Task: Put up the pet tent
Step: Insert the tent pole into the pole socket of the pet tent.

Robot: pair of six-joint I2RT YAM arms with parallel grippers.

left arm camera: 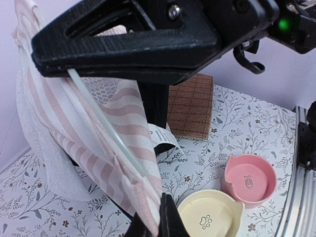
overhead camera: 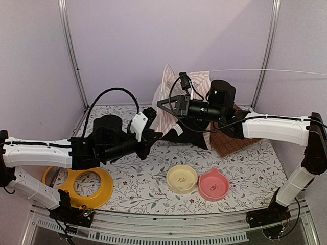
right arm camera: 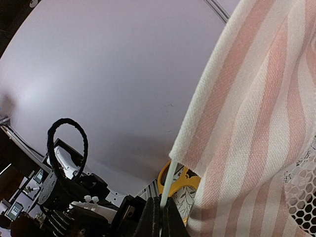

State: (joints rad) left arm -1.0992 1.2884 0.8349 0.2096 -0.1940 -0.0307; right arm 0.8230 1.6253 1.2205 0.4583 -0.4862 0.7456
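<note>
1. Yellow ring: one. It lies flat at the near left of the flowered worktop, partly under the left arm.
2. Bowls: two, near centre and just beside each other.
   - Cream bowl, with a paw print inside.
   - Pink bowl, to the right of the cream one, with a fish print inside.
3. Left hand: one. Its fingers are together, clamped on the striped lower edge of the pet tent.
4. Pet tent: one. It is pink-and-white striped fabric with white mesh panels. It is held up off the worktop at the back centre, slack and not spread, between the two hands. Whether its lowest folds touch the worktop cannot be told.
5. Clear pole: one counted in the left wrist view. It runs slanting down along the fabric from the upper hand to the lower one.
6. Right hand: one. It is above the left hand, with its fingers together, pinching the clear pole partway down the tent's left side.
7. Brown quilted mat: one. It lies flat at the back right, behind the tent and partly under the right arm.
</note>
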